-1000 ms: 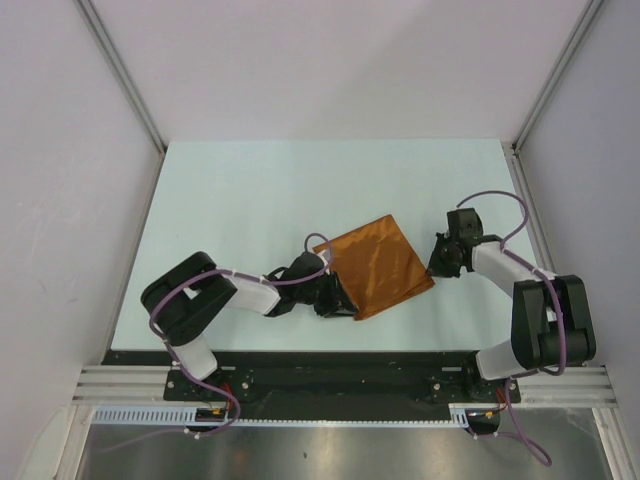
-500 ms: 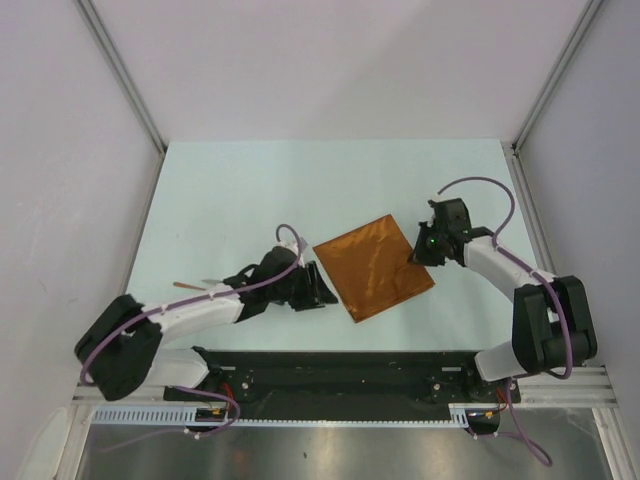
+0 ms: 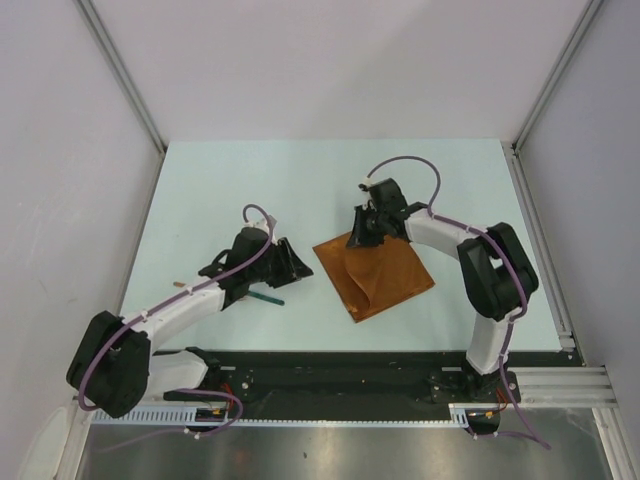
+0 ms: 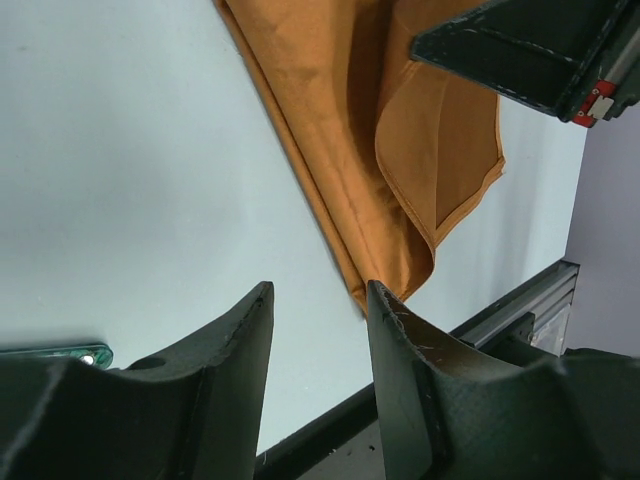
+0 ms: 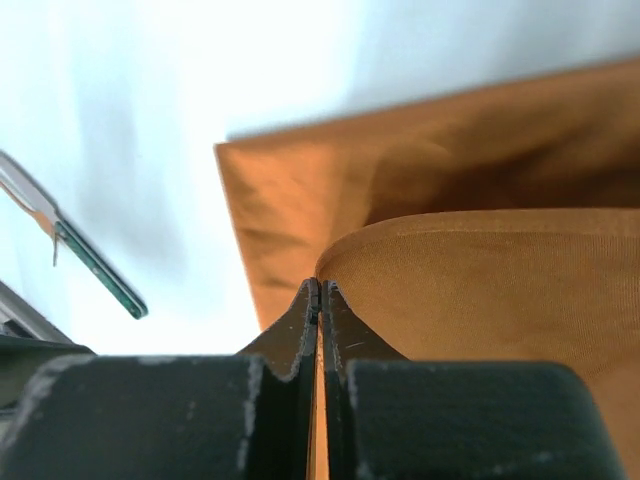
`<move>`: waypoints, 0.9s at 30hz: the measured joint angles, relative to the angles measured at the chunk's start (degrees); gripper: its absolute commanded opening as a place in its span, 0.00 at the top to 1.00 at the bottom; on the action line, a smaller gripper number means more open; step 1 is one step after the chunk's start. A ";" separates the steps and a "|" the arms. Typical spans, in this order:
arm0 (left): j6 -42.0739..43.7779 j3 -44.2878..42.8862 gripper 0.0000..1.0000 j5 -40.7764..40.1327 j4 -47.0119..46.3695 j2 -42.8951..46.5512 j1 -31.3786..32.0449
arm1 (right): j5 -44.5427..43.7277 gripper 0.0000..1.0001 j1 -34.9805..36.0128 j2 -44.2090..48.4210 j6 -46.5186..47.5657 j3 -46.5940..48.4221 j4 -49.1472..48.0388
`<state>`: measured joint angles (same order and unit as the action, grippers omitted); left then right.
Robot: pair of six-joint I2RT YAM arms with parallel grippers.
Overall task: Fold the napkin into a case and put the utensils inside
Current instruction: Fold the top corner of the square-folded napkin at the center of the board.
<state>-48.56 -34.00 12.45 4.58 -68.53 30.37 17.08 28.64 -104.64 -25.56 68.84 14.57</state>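
Right claw (image 5: 320, 292) pinches a fold of the rust-orange cloth napkin (image 3: 395, 275). Left claw (image 4: 319, 300), at its 9 o'clock, gapes empty.

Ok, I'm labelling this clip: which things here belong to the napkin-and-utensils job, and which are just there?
Part of the job:
napkin, pinched in the right gripper, jaws shut
teal-handled utensil
brown-tipped piece, probably the wooden utensil
left gripper, jaws open, holding nothing

Just there:
table
black rail
purple cables
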 measured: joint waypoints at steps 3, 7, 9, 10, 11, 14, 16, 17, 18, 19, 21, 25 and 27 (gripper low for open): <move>0.20 -0.11 0.54 0.55 0.00 -0.96 -0.46 | 1.57 1.00 1.46 -3.58 -0.42 2.93 -0.39; 0.22 -0.35 0.54 1.27 -0.13 -2.36 -0.72 | 3.30 1.00 2.80 -7.28 -0.81 5.75 -1.36; 0.22 -0.37 0.54 1.31 -0.17 -2.84 -0.72 | 3.87 1.00 3.13 -8.52 -0.96 6.51 -1.84; 0.24 -0.42 0.55 1.33 -0.17 -3.13 -0.74 | 4.02 1.00 3.17 -9.05 -0.98 6.71 -2.08; 0.24 -0.46 0.55 1.33 -0.20 -3.34 -0.74 | 4.15 1.00 3.17 -9.35 -1.01 6.80 -2.23; 0.24 -0.52 0.55 1.42 -0.46 -4.04 -0.76 | 4.46 1.00 3.17 -10.45 -1.20 7.87 -2.25; 0.26 -0.52 0.54 1.51 -0.68 -4.37 -0.76 | 4.63 1.00 3.15 -11.17 -1.36 8.92 -2.51; 0.26 -0.52 0.55 1.51 -0.68 -4.50 -0.76 | 4.70 1.00 3.15 -11.45 -1.40 9.33 -2.58; 0.26 -0.52 0.55 1.51 -0.70 -4.61 -0.76 | 4.85 1.00 3.13 -11.80 -1.44 9.75 -2.64; 0.26 -0.52 0.55 1.53 -0.70 -4.70 -0.76 | 4.94 1.00 3.13 -12.11 -1.49 10.14 -2.84; 0.35 -0.52 0.55 1.62 -0.83 -4.81 -0.79 | 5.14 1.00 3.13 -12.72 -1.77 10.54 -3.06; 0.61 -1.01 0.55 1.79 -1.05 -5.35 -0.79 | 5.77 0.93 3.15 -14.21 -2.08 11.39 -3.10; 0.63 -1.22 0.55 1.86 -1.16 -5.49 -0.79 | 5.99 0.84 3.15 -14.86 -2.32 12.15 -2.93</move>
<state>-47.92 -35.22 14.31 3.42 -74.02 29.58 23.07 31.79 -119.50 -27.88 80.99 11.64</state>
